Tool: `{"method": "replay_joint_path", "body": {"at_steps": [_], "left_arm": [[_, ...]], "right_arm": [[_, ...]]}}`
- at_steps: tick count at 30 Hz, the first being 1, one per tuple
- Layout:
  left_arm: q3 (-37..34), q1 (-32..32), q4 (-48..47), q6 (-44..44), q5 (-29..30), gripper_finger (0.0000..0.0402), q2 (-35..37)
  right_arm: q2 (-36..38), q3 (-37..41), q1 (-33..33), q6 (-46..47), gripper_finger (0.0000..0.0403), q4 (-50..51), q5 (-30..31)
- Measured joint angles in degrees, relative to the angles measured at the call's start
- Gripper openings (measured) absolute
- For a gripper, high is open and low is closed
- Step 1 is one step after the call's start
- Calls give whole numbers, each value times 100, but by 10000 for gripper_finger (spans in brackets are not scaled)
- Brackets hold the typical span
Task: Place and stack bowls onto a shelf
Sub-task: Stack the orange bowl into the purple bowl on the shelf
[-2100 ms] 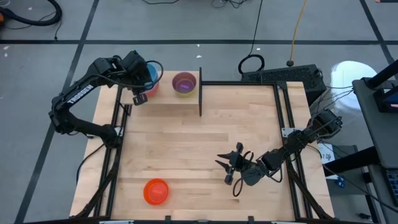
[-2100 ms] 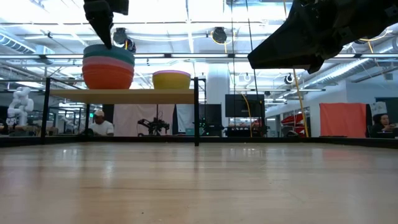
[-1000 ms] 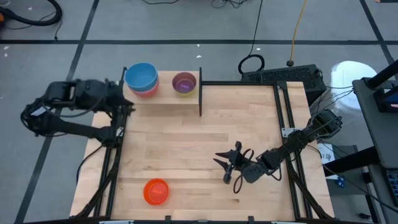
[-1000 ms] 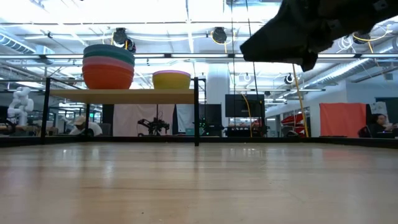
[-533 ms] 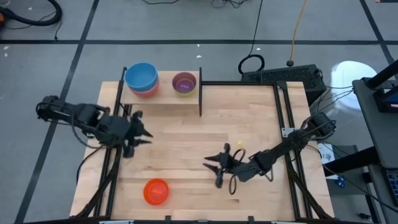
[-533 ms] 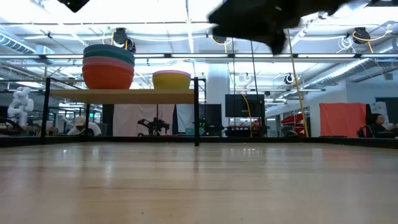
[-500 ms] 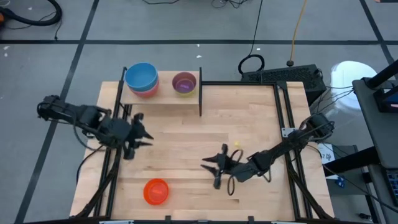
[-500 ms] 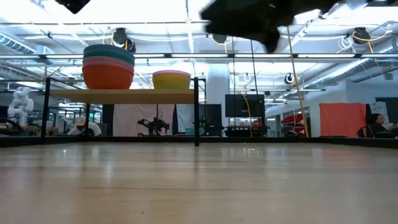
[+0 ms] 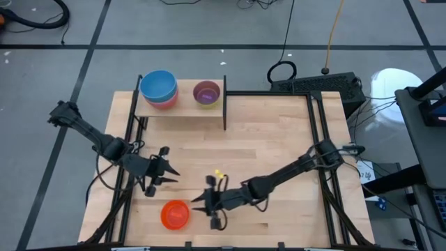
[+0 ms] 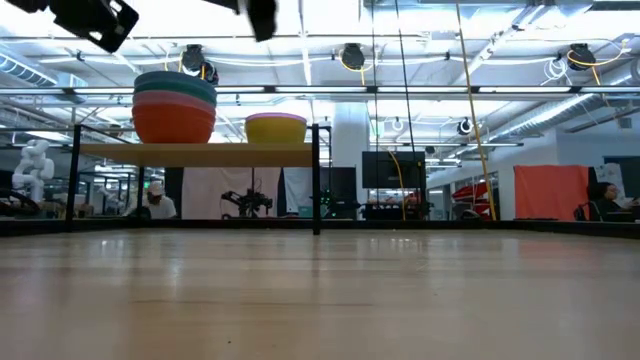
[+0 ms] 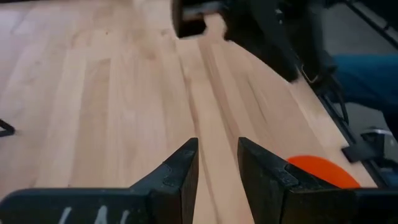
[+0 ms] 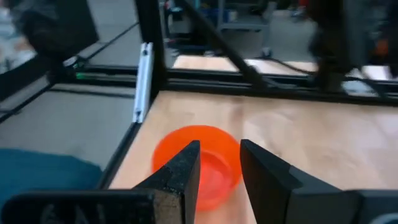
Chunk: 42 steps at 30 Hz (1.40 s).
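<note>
Two arms are now both drawn in toward the lone red-orange bowl [image 9: 175, 214], which sits on the worktop [image 9: 279, 139] at its near-left corner, well apart from the shelf [image 9: 182, 106] at the far-left edge. Compared with half a second ago, the right gripper [image 9: 206, 203] has swept across from mid-worktop and hangs just beside the bowl on its right; in the right wrist view the bowl [image 12: 198, 163] lies directly past the fingers [image 12: 179, 171], which stand parted by a narrow gap with nothing between them. The left gripper [image 9: 167, 172] has come further onto the worktop from the left rail and sits between the shelf and the bowl, nearer the bowl, pointing right; its fingers [image 11: 180, 168] likewise show a narrow empty gap, with an edge of the bowl [image 11: 322, 171] visible beyond them. On the shelf nothing has changed: the stack with the blue bowl [image 9: 157, 86] on top stays at the shelf's left end, and in the low view that stack [image 10: 174, 107] reads teal over pink over orange. The purple bowl [image 9: 206, 92] nested in the yellow bowl [image 10: 275, 128] stays at the shelf's right end. Neither gripper touches the bowl on the worktop.
</note>
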State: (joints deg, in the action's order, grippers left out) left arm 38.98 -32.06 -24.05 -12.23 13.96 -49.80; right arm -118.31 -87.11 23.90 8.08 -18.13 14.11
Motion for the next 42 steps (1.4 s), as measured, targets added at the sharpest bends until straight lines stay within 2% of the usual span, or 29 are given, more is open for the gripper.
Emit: {"method": "replay_joint_path", "body": {"at_steps": [4, 11, 18, 30, 37, 42], "left_arm": [[-470, -127, 661, -171, 224, 115, 0], [-1058, -264, 1471, -340, 651, 115, 0], [-1360, -260, 1854, -354, 770, 115, -1], [-1441, -260, 2061, -331, 869, 115, 0], [-1441, -260, 2085, -289, 891, 115, 0], [-1442, -260, 2074, -290, 892, 115, 0]], "right_arm": [[-445, -542, -59, -219, 109, 134, -518], [-1054, -1065, -96, -543, 109, 124, -692], [-1440, -1191, -170, -647, 110, 150, -1369], [-1933, -1195, -341, -1430, 110, -480, -2197], [-2041, -1193, -365, -2074, 110, -332, -2185], [-2010, -1193, -387, -2094, 110, 48, -2139]]}}
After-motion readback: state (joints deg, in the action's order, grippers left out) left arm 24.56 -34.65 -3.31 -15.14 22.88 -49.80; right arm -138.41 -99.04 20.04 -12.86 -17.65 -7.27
